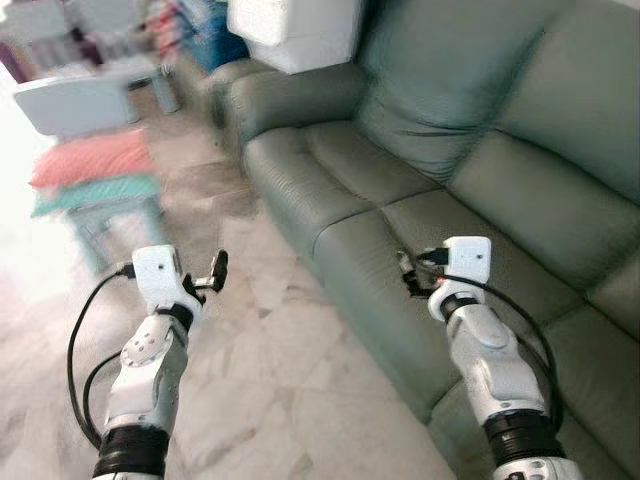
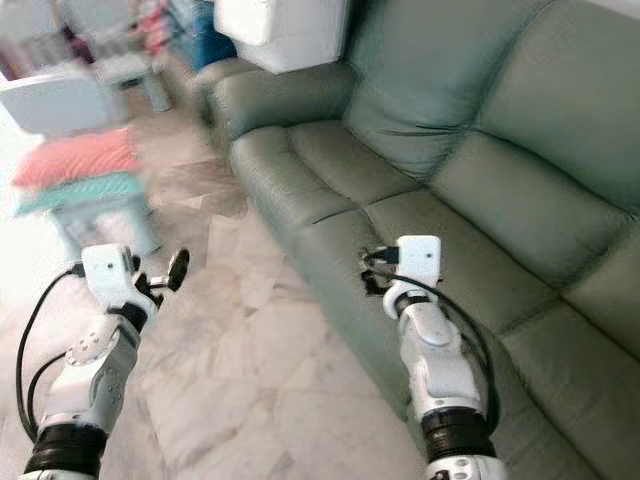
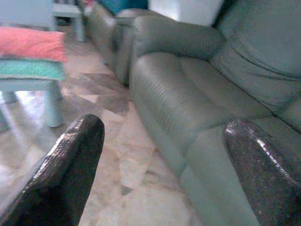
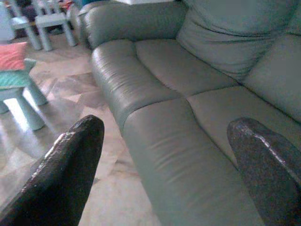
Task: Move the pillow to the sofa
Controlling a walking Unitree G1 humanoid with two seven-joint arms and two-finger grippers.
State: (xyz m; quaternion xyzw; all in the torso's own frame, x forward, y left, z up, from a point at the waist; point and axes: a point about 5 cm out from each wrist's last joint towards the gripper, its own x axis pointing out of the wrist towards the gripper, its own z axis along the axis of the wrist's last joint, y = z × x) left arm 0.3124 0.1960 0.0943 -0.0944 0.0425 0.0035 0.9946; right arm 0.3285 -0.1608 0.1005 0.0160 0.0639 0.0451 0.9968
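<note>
Pale marble floor [image 1: 270,370] with grey veining runs from the foreground back into the room, glossy where strong daylight washes in from the left and bleaches that side almost white. A second green armchair [image 1: 215,85] stands further back along the same wall line. To the left sits a small light-blue chair [image 1: 105,225], and beyond it a pale blue chair [image 1: 75,105] and another little chair [image 2: 135,70], all blurred. A white box [image 1: 295,30] hangs at the top of the view. The far end is a bright, smeared clutter of blue and red.
</note>
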